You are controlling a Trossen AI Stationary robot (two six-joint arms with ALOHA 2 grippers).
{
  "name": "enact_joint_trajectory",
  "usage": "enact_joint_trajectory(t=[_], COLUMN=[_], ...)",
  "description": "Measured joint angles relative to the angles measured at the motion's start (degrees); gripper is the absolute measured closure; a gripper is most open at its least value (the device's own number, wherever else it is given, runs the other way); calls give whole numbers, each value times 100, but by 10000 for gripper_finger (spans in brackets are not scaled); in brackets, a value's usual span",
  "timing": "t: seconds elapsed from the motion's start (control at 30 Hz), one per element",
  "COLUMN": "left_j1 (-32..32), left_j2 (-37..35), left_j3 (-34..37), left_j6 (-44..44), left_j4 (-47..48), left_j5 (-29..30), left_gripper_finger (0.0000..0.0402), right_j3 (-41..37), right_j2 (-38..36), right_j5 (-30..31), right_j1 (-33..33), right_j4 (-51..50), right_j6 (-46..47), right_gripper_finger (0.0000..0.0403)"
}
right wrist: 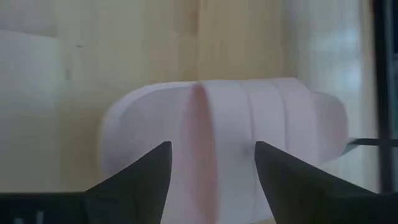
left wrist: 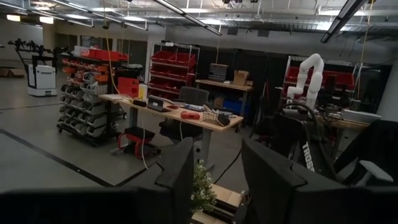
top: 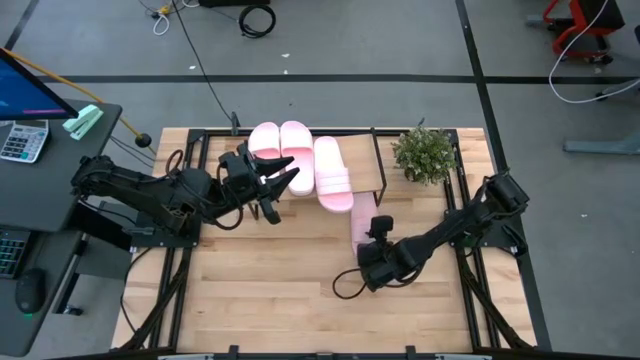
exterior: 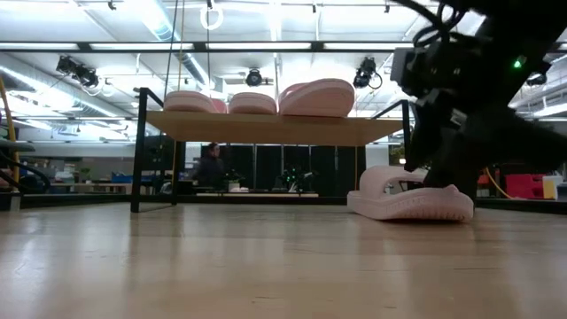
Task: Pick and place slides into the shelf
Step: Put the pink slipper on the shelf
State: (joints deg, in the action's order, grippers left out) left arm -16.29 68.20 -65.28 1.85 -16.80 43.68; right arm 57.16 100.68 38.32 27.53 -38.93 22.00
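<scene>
1. Slides: three on the shelf (top: 375, 160), upper centre of the high view; fourth slide (top: 360, 226) on the desk (top: 270, 290), just below.
2. Right hand (top: 372, 248): half open, fingers straddling the fourth slide; must close, then lift.
3. Left hand (top: 283, 182): open, empty, beside the shelved slides (top: 300, 150).

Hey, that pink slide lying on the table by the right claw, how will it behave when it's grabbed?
The pale pink foam slide sandal looks soft, so its wide strap may squash between the open right claw. Probably light. Lying flat on its sole, it seems unlikely to roll or tip.
</scene>
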Motion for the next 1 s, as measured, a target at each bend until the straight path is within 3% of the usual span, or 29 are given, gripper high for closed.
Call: enact_joint_trajectory(t=[0.4,0.67,1.0], left_j1=[0,0,0], left_j2=[0,0,0], left_j3=[0,0,0], left_j6=[-7,-7,-7], left_j4=[-2,-2,17], left_j5=[0,0,0], left_gripper_finger=[263,270,265], right_j3=[1,5,286], right_j2=[90,79,-440], right_j5=[172,-143,-516], right_j1=[-221,-365,-217], right_j4=[32,54,-327], right_j6=[384,372,530], right_gripper_finger=[241,386,396])
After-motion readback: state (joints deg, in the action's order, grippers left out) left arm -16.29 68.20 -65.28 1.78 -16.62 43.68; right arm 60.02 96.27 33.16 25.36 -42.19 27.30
